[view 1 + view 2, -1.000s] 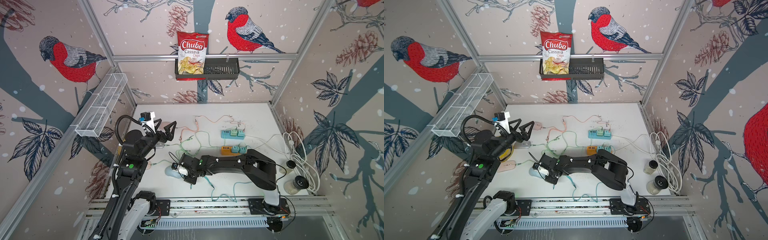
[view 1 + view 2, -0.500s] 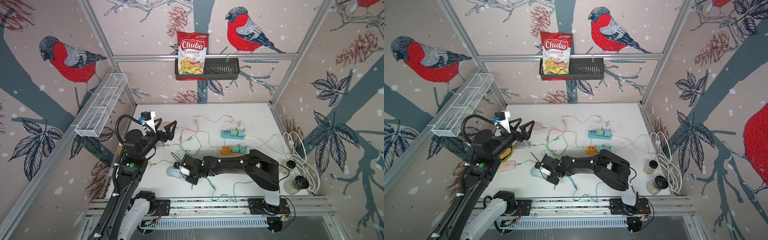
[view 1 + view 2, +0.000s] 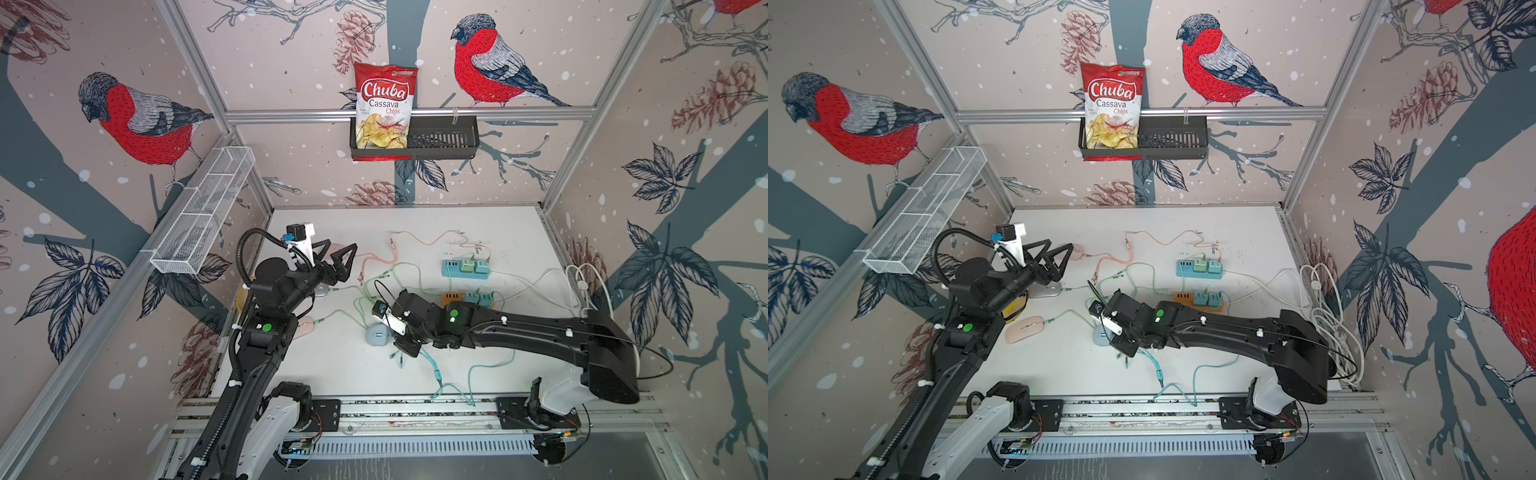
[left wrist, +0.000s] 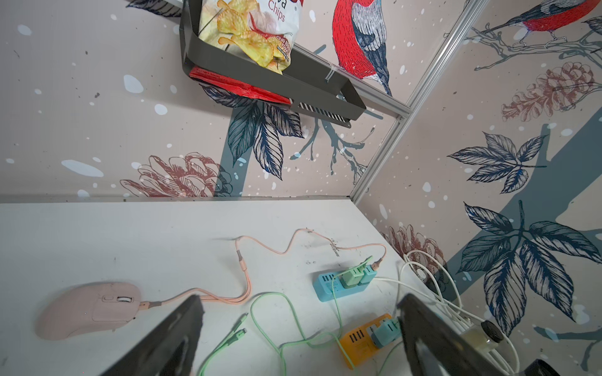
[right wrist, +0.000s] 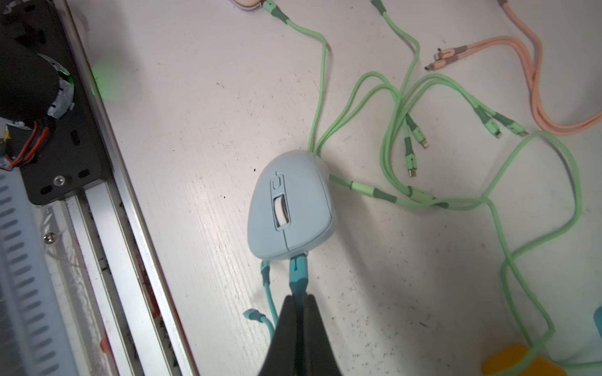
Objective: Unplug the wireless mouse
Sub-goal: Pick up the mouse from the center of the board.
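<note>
Blue wireless mouse [image 5: 290,201] hangs above the white bench [image 3: 415,224] by the plug in the right gripper; in both top views the right wrist partly covers it [image 3: 377,334]; the plug joint is not visible there. Only the right wrist view shows the right gripper [image 5: 298,301] pinched closed on the teal plug [image 5: 298,270], which is seated in the mouse's front end; the gripper base is cut off by the frame edge. Left gripper [image 3: 341,249] is held above the bench's left side, jaws spread wide, holding nothing. A flat pink mouse [image 3: 1024,328] is clear in a top view but mostly hidden behind the left arm in the other. Black wall basket [image 3: 440,141] holds a chips bag [image 3: 384,108] at one end; the bag's bottom pokes out below the basket. Wire tray [image 3: 203,220] on the left wall: contents hard to make out. Blue power strip [image 3: 465,268] carries one green and one blue charger; orange power strip [image 3: 453,297] is partly behind the right arm. The left wrist view alone shows another pink mouse [image 4: 88,309] close up with a pink cable [image 4: 244,276] plugged in.
</note>
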Available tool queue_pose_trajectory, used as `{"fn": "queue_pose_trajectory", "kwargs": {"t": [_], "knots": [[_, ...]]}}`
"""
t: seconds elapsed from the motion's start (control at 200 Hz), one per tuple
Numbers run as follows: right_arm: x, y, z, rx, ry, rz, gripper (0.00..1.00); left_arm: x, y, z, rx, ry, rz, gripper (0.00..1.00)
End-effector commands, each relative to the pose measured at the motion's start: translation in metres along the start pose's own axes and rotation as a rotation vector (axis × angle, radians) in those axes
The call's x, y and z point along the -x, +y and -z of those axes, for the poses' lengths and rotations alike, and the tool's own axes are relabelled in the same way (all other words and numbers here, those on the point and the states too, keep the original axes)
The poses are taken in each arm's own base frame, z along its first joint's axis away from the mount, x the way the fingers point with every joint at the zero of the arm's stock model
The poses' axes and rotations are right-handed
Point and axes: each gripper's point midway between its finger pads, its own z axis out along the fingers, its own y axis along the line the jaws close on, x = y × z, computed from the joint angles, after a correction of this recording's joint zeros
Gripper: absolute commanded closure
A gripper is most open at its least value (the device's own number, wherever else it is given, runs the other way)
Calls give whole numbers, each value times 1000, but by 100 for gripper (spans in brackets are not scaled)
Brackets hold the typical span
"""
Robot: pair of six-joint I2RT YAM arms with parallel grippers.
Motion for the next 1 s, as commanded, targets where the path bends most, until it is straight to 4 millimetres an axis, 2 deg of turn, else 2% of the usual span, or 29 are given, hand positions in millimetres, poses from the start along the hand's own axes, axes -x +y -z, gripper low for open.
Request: {"fn": "queue_pose_trajectory", "kwargs": {"t": [0.0, 0.255, 0.315, 0.405, 0.475, 0.55, 0.641, 0.791, 0.906, 0.996], "knots": [[3, -8, 19, -20, -47, -52, 100, 5, -14, -4, -86, -5, 18, 6], [1, -26, 59, -25, -147, -147, 100, -22, -17, -26, -192, 132, 49, 14], [4, -28, 74, -25, -186, -159, 100, -29, -24, -32, -258, 169, 55, 16], [8, -31, 90, -27, -230, -169, 100, -36, -44, -36, -399, 196, 27, 21], [13, -34, 104, -31, -268, -182, 100, -41, -68, -36, -505, 197, -68, 24], [17, -37, 117, -36, -310, -198, 100, -53, -98, -33, -588, 192, -274, 26], [19, -39, 132, -42, -354, -207, 100, -83, -132, -26, -681, 217, -604, 18], [16, -37, 146, -30, -376, -214, 100, -115, -138, -14, -825, 281, -801, 18], [13, -33, 152, -9, -375, -215, 100, -128, -139, -5, -899, 291, -859, 22], [12, -32, 160, -5, -390, -220, 100, -139, -139, 5, -933, 282, -915, 20]]}}
